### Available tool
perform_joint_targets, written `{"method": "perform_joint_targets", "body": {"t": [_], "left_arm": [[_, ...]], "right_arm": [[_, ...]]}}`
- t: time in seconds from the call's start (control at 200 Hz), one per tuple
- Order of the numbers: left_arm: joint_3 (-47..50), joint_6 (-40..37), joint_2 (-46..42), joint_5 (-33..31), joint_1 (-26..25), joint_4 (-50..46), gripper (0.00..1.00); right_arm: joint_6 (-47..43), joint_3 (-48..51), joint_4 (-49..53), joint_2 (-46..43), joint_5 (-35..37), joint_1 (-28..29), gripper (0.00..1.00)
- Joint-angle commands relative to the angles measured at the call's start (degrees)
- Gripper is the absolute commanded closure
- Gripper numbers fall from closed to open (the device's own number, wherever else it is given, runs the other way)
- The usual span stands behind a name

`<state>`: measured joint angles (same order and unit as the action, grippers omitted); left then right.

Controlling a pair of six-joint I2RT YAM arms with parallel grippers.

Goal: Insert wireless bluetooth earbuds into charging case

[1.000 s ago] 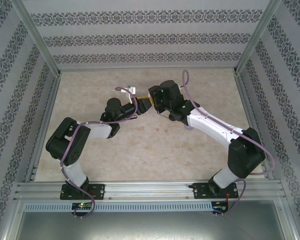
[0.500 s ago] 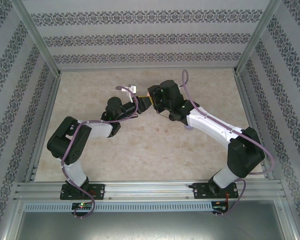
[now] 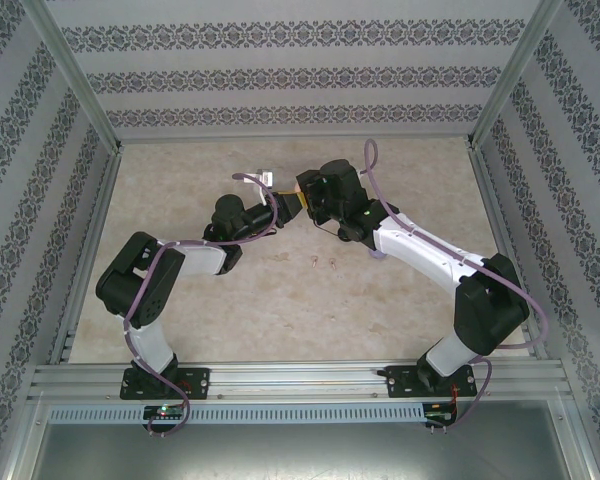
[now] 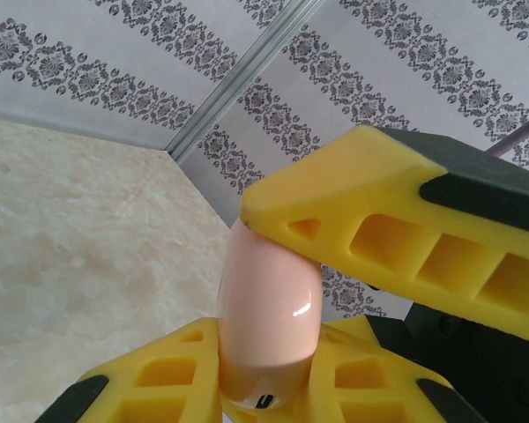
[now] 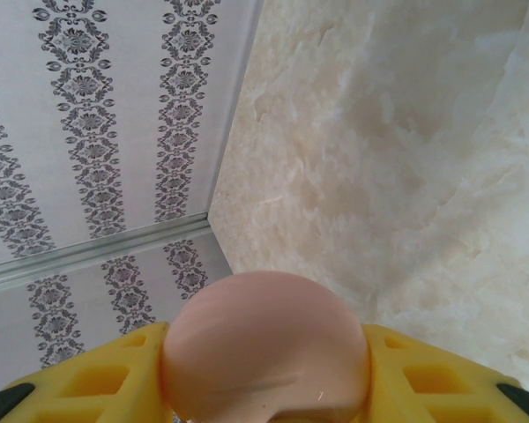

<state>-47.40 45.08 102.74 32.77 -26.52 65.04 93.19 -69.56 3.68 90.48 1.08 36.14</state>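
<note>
Where we work
We see walls [image 3: 300,70] papered in grey damask stripes, aluminium rails [image 3: 300,378] along the edges, and a pale beige marbled tabletop [image 3: 180,175] under even light.

Top view: the charging case [image 4: 269,300] is held above the table [image 3: 280,320], just toward 12 o'clock from its centre, with the left gripper [image 4: 266,374] on the case's 9 o'clock side and the right gripper [image 5: 266,370] on its 3 o'clock side. Two earbuds [image 3: 312,262] lie on the table side by side, near each other but apart, at about 5 o'clock from the case. Left wrist view: one right-gripper finger [image 4: 397,220] lies across the top of the case.
</note>
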Motion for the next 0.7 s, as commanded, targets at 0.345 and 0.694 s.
{"method": "perform_joint_targets", "body": {"t": [0.345, 0.694], "left_arm": [[-2.4, 2.1, 1.9, -0.3, -0.4, 2.4, 1.0], [-3.0, -2.9, -0.3, 5.0, -0.2, -6.5, 1.0]], "right_arm": [[-5.0, 1.1, -3.5, -3.9, -2.3, -2.9, 0.22], [-24.0, 10.9, 3.2, -18.9, -9.6, -12.8, 0.18]]}}
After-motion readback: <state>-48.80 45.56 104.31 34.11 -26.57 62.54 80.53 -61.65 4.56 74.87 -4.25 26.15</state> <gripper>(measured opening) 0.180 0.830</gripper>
